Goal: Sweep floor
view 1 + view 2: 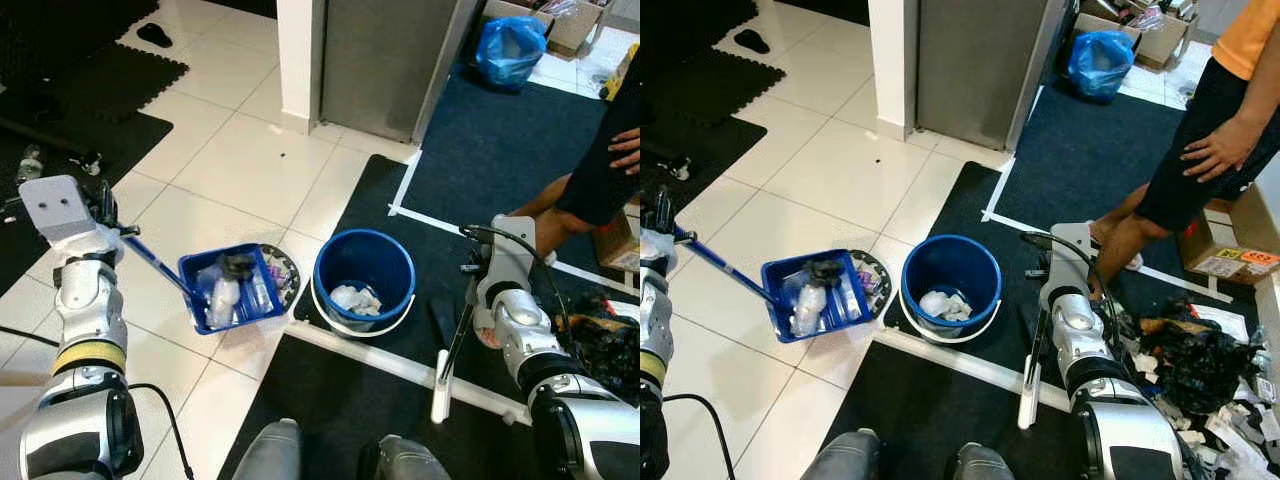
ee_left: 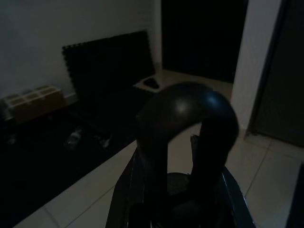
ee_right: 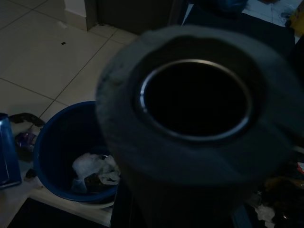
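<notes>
A blue dustpan [image 1: 230,288] full of plastic and paper scraps rests on the white tiles, just left of a blue bucket [image 1: 363,280] with crumpled paper inside. The dustpan's long blue handle [image 1: 155,262] runs up and left to my left gripper [image 1: 108,212], which is shut on it. My right gripper [image 1: 478,290] is shut on a broom stick [image 1: 447,362] that slants down over the dark carpet, its white end near my legs. The right wrist view looks straight down the stick's hollow grey end [image 3: 194,97], with the bucket [image 3: 71,156] behind it.
A person [image 1: 1210,150] stands close at the right, on the blue carpet. A heap of black bags and paper scraps [image 1: 1200,370] lies at my right. A grey cabinet [image 1: 390,60] and white pillar stand ahead, black foam mats [image 1: 90,90] at the left, a blue bag [image 1: 510,50] far back.
</notes>
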`<state>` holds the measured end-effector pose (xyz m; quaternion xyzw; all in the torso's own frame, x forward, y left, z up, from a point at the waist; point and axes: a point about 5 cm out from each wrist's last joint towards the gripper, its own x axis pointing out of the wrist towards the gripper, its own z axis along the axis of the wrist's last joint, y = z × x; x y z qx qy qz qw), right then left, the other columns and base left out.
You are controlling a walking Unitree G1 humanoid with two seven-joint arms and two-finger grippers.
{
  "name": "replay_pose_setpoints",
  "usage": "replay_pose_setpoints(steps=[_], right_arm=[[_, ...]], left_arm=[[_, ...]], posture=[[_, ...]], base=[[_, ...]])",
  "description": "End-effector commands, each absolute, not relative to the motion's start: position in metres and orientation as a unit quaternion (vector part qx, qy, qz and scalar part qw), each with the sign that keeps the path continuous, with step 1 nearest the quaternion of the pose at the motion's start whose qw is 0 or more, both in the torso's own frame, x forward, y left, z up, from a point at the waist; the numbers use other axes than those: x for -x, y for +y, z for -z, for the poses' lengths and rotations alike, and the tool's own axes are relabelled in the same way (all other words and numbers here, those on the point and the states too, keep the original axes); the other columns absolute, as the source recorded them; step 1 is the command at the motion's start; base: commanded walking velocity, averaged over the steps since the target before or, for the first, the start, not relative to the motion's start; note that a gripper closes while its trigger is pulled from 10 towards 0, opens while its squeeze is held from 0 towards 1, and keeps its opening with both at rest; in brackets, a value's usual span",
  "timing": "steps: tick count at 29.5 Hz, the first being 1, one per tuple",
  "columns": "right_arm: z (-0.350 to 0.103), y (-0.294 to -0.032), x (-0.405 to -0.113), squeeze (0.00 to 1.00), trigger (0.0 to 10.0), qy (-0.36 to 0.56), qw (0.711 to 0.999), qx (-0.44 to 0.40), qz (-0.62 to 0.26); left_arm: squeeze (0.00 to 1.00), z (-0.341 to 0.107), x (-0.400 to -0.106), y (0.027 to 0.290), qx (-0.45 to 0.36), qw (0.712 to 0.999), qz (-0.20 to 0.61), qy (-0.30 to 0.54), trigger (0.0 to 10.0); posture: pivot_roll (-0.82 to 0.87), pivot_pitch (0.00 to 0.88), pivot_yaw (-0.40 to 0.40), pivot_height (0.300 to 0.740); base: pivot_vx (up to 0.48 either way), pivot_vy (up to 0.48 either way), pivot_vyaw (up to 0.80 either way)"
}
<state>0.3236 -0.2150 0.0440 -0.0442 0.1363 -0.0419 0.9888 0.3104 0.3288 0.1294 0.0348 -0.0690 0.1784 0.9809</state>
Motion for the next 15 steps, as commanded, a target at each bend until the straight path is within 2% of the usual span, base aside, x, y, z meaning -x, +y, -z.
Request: replay_pose_setpoints(steps=[1, 15], right_arm=[[-0.0423, -0.2178, -0.3219, 0.0, 10.0, 0.142, 0.988, 0.045, 0.049], [-0.0466, -0.2251, -0.3236, 0.0, 10.0, 0.138, 0.987, 0.05, 0.059]], left_arm=[[0.0, -0.1458, -0.3182, 0.3241, -0.035, 0.98, -0.17, -0.102, 10.0], [0.0, -0.1552, -0.3235, 0.3179, -0.027, 0.98, -0.156, -0.122, 10.0]], posture=[[0.2, 0.058, -0.065, 0.74], [0.2, 0.049, -0.07, 0.74]], base=[[0.315, 0.0, 0.0], [0.322, 0.0, 0.0]])
